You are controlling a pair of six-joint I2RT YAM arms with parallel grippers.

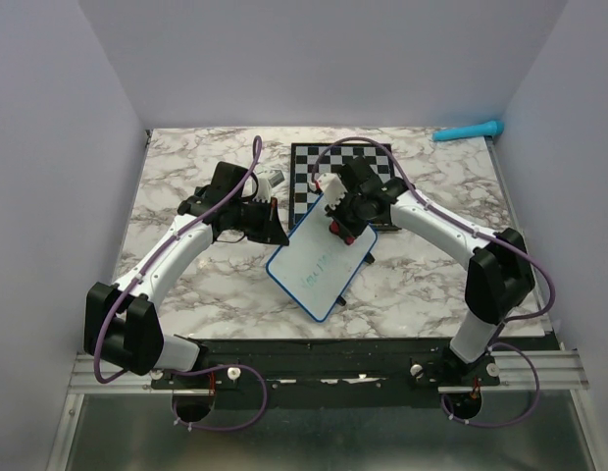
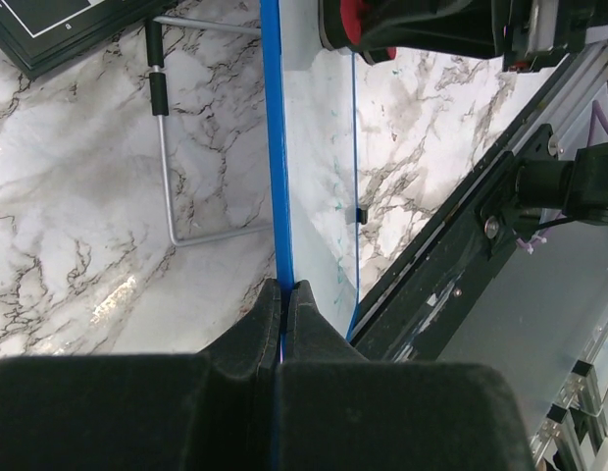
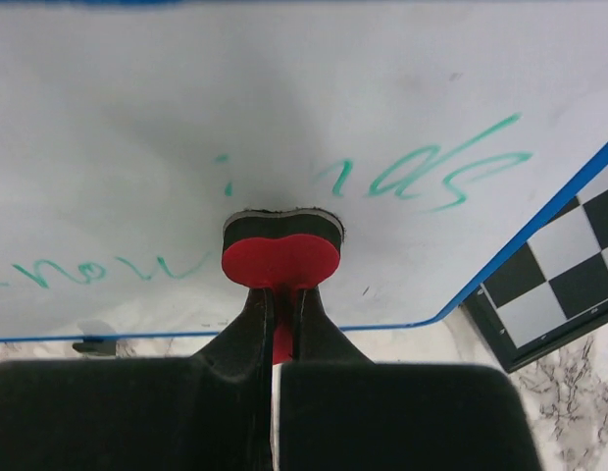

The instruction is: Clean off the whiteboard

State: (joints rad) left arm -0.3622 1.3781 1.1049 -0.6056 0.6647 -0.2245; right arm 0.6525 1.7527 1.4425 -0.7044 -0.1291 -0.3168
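Between arms, whiteboard (image 1: 319,265) tilted up on wire stand (image 2: 165,167), near chessboard (image 1: 309,172). Left fingers (image 2: 257,324) pinched on blue rim; right fingers (image 3: 251,324) pinching red eraser (image 3: 281,260) against teal writing (image 3: 441,172). Judged light, stiff, slick-faced; rim grip soundest, liable to skid under wiping.

Smooth, faintly glossy white whiteboard (image 1: 319,263) face, thin blue rim; tabletop (image 1: 186,167) marble-patterned, polished sheen; wire stand (image 2: 165,147) bare metal; eraser (image 3: 280,260) red, matt, dark felt-like layer

The whiteboard (image 1: 316,270) is white, blue-rimmed, teal-scribbled; the eraser (image 3: 281,261) red; the chessboard (image 1: 309,177) black-and-white checkered.
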